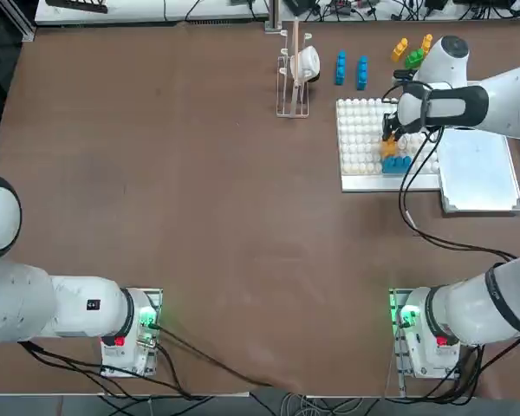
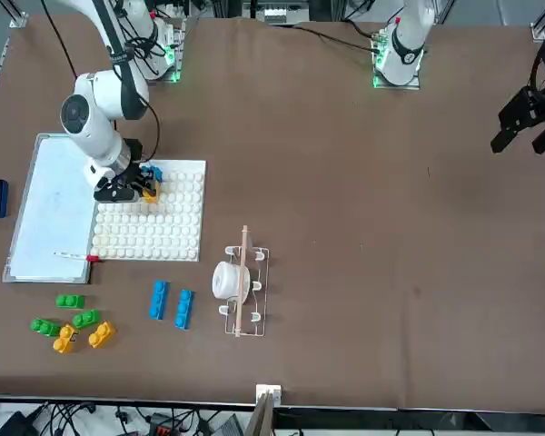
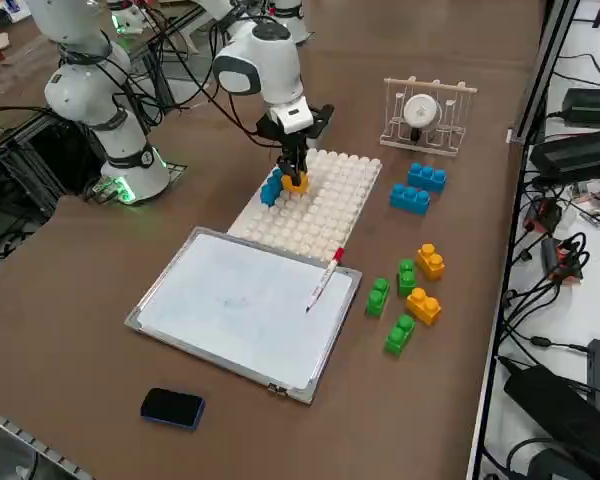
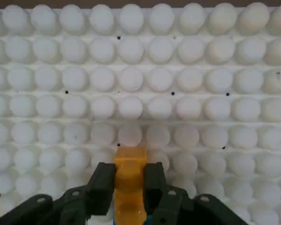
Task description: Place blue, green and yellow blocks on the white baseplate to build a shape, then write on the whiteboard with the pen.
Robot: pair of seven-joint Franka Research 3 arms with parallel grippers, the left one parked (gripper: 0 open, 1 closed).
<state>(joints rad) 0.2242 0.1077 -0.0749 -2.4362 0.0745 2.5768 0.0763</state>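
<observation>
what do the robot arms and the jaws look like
Both arms are glossy white with rounded joints and dark grey bands. Their bases glow green with red marks, and black cables trail from them. A black cable also loops along the right arm. The right gripper is black, with two short blocky jaws.

The right arm reaches forward, wrist bent down, right gripper (image 4: 129, 180) fingers (image 4: 102, 180) clamped on a yellow block.
</observation>
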